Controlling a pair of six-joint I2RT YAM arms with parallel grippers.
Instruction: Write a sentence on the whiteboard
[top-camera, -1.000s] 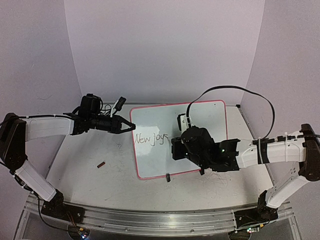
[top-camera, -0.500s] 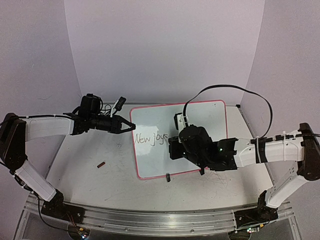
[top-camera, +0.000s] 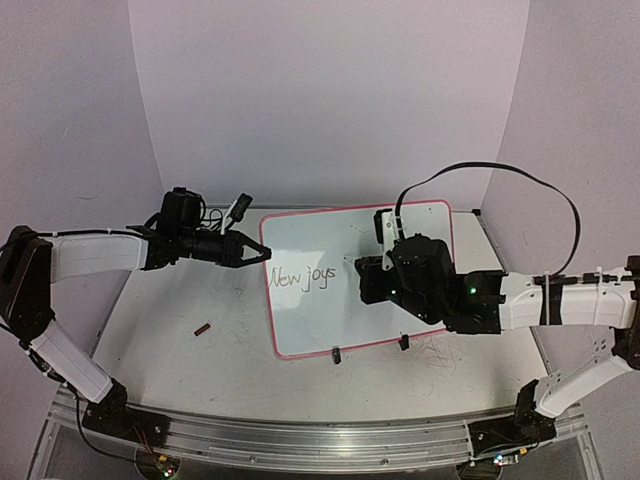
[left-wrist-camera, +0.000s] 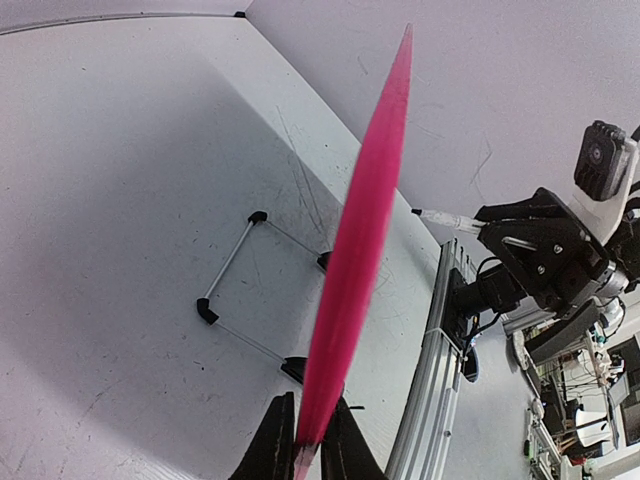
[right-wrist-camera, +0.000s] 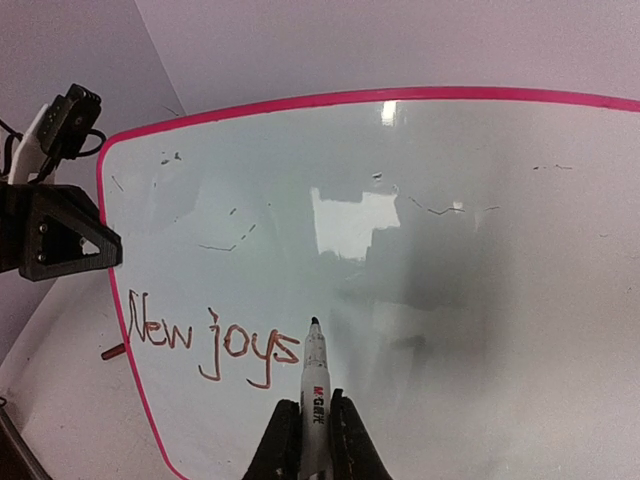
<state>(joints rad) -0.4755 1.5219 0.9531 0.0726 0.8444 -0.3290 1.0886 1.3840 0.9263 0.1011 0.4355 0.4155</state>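
On the whiteboard (top-camera: 400, 240) the sentence (right-wrist-camera: 210, 345) reads only "New joys", with more apparently to write; the right gripper (right-wrist-camera: 312, 418) clamps the marker (right-wrist-camera: 314, 365), and the left gripper (left-wrist-camera: 308, 440) pinches the board's edge.

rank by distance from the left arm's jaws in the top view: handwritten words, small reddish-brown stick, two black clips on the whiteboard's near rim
1. Dark handwritten words "New joys", left part of the pink-rimmed white whiteboard.
2. Small reddish-brown stick, left, toward the bases.
3. Left black clip, whiteboard's near edge.
4. Right black clip, same edge, farther right.
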